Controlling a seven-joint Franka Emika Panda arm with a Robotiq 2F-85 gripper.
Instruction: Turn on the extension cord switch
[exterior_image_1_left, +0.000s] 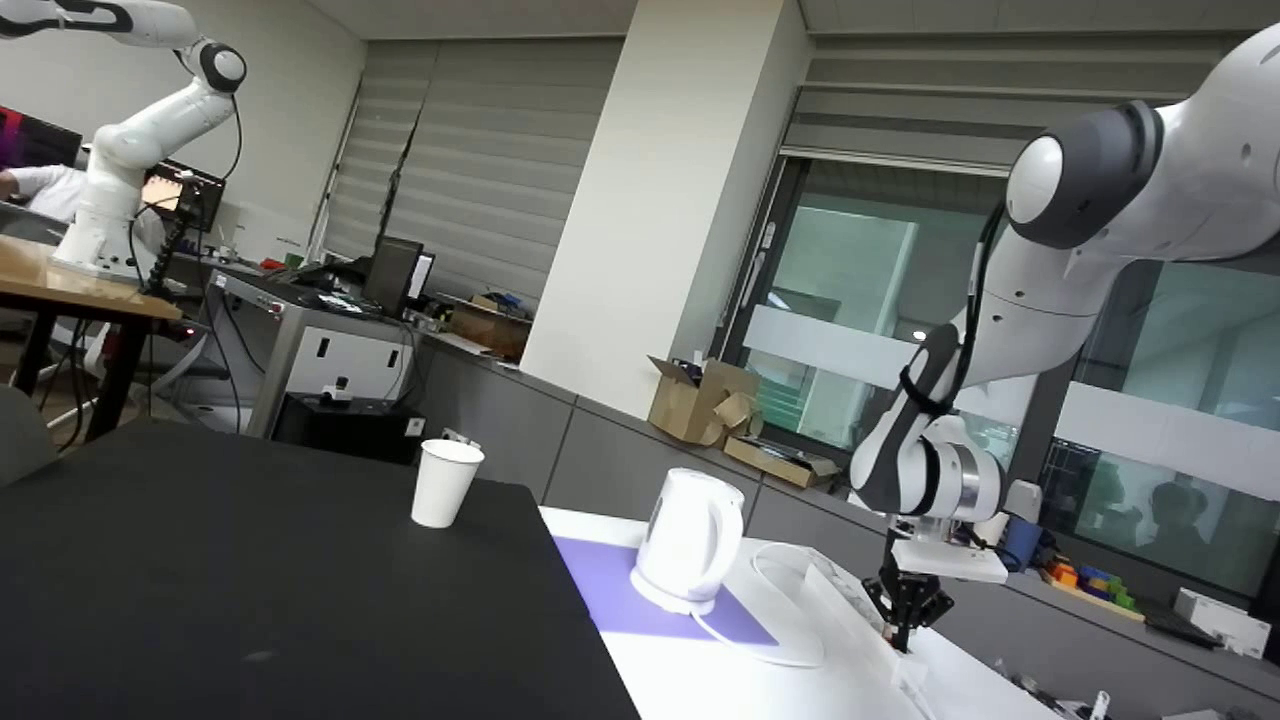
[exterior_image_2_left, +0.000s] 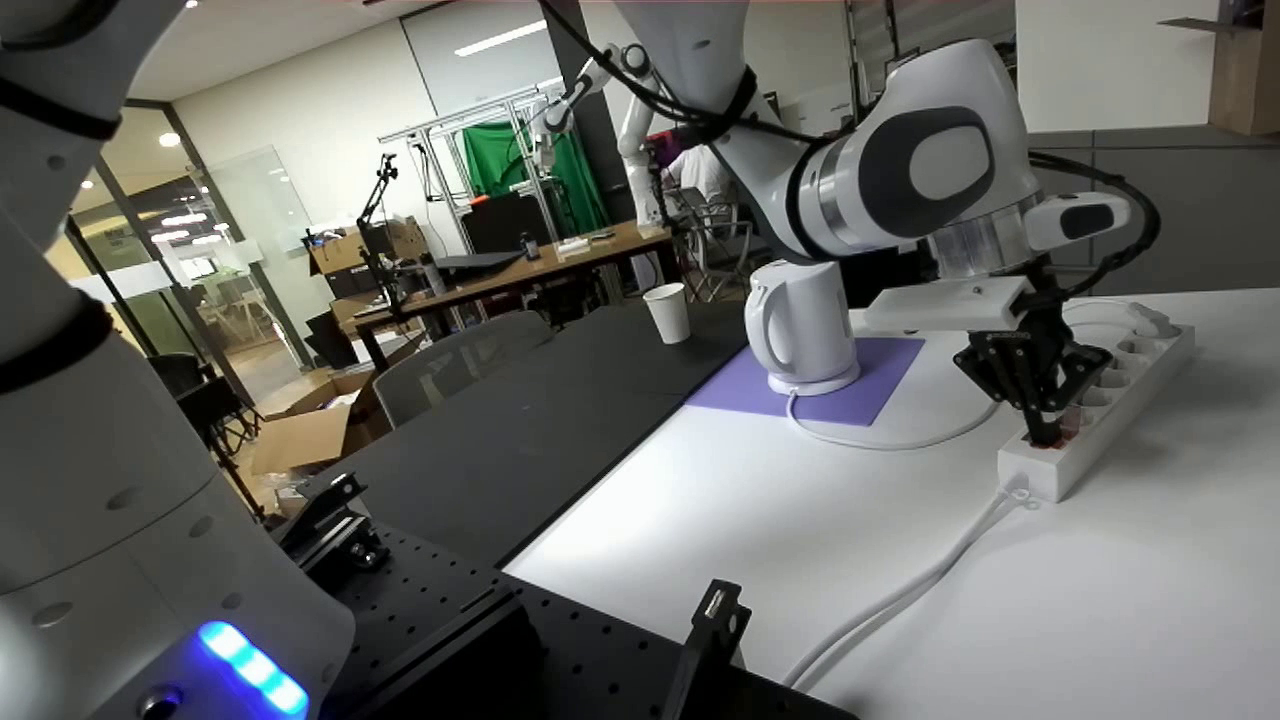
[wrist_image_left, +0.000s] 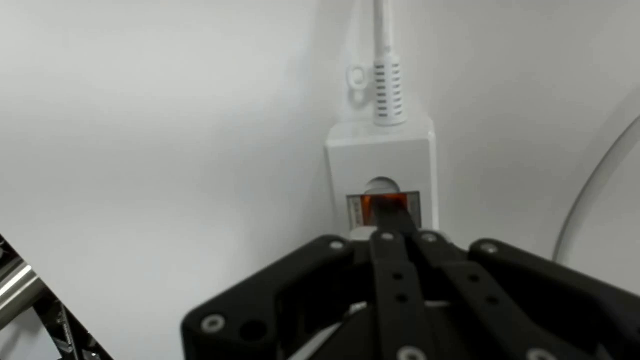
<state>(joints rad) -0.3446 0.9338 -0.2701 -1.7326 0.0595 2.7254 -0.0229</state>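
The gripper (exterior_image_2_left: 1044, 436) points down with its fingers drawn together, their tips over the switch (wrist_image_left: 367, 207) at the cable end of the extension cord (exterior_image_2_left: 1120, 420); whether they press it cannot be told. Taking those tips as the dial's centre in an exterior view, the strip runs off toward two o'clock along the white table (exterior_image_2_left: 650, 530). The widest room sweeps from five to nine, flat white surface crossed by the power cable (wrist_image_left: 382, 30) between seven and eight. At nine it ends in a straight line against the black tabletop (exterior_image_2_left: 500, 430); at eight a black perforated plate (exterior_image_2_left: 430, 575) borders it. Toward ten the room is tighter: the white jug (exterior_image_2_left: 820, 320) stands upright on a purple mat (exterior_image_2_left: 885, 375), its cord (exterior_image_2_left: 880, 447) curving toward the strip, and a paper cup (exterior_image_2_left: 668, 315) stands beyond, on the black.

The strip is a long, square-cornered white slab with round sockets (exterior_image_2_left: 1112, 378) in a row. In the wrist view the switch shows translucent orange behind the dark fingers, and a ribbed sleeve (wrist_image_left: 389, 90) leaves the end face at twelve o'clock, a small looped tab (wrist_image_left: 358, 92) at its nine. The jug tapers upward; the cup flares.
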